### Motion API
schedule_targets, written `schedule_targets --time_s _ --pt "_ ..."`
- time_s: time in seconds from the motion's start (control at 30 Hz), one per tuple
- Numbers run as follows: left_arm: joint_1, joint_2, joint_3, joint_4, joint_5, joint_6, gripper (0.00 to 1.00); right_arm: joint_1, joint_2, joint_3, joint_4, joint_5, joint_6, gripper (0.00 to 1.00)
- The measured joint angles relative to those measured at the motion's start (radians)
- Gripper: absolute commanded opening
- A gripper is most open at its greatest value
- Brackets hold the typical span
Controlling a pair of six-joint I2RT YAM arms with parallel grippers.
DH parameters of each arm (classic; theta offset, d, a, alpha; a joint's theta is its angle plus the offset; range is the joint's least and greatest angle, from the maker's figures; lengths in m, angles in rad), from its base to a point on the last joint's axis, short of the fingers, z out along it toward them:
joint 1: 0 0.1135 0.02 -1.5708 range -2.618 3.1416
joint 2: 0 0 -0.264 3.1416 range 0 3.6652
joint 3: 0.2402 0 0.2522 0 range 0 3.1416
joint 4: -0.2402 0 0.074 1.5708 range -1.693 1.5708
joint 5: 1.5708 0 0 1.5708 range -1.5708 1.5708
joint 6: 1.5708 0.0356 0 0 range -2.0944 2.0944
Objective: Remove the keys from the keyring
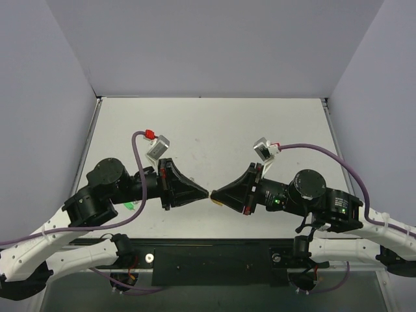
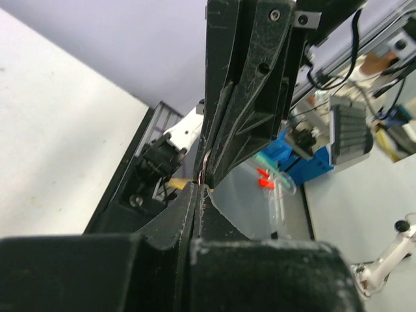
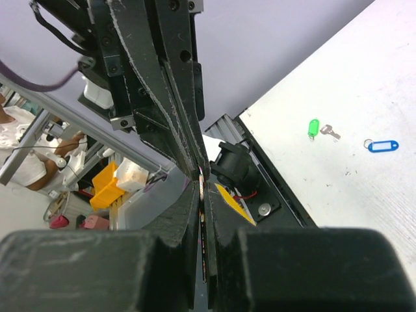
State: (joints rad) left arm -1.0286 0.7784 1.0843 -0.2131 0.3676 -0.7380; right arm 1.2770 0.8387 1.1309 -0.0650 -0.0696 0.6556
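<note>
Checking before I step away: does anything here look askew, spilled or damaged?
Nothing stands out. The left end effector and right end effector meet tip to tip, both shut, over the table; the green tag and blue tag lie flat and apart on it.

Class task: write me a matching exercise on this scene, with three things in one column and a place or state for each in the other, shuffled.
Things:
1. green tag
2. blue tag
3. left gripper

Place or state:
A. shut, tip to tip with the right gripper
B. lying by itself, no key at it
C. right next to a silver key

Pairs: 1-C; 2-B; 3-A
</note>
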Motion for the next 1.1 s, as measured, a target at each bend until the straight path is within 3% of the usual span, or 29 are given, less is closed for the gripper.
schedule_targets --time_s 0.33,0.57,0.73,0.8,1.1 --pt "-0.002 0.106 0.213 -0.414 0.139 0.227 0.0 0.0 0.024 0.07 -0.143 -0.026 -0.047 0.0" --pt "-0.003 0.134 0.226 -0.533 0.18 0.277 0.0 0.0 0.065 0.122 -0.19 -0.051 -0.074 0.0" --pt "-0.003 0.068 0.183 -0.474 0.124 0.237 0.31 0.0 0.063 0.119 -0.19 -0.039 -0.074 0.0" --pt "-0.003 0.008 0.13 -0.409 0.087 0.196 0.36 0.0 0.053 0.109 -0.177 -0.028 -0.071 0.0" --pt "-0.003 -0.115 -0.022 -0.135 -0.041 0.071 0.38 0.0 0.041 0.087 -0.122 -0.008 -0.046 0.0"
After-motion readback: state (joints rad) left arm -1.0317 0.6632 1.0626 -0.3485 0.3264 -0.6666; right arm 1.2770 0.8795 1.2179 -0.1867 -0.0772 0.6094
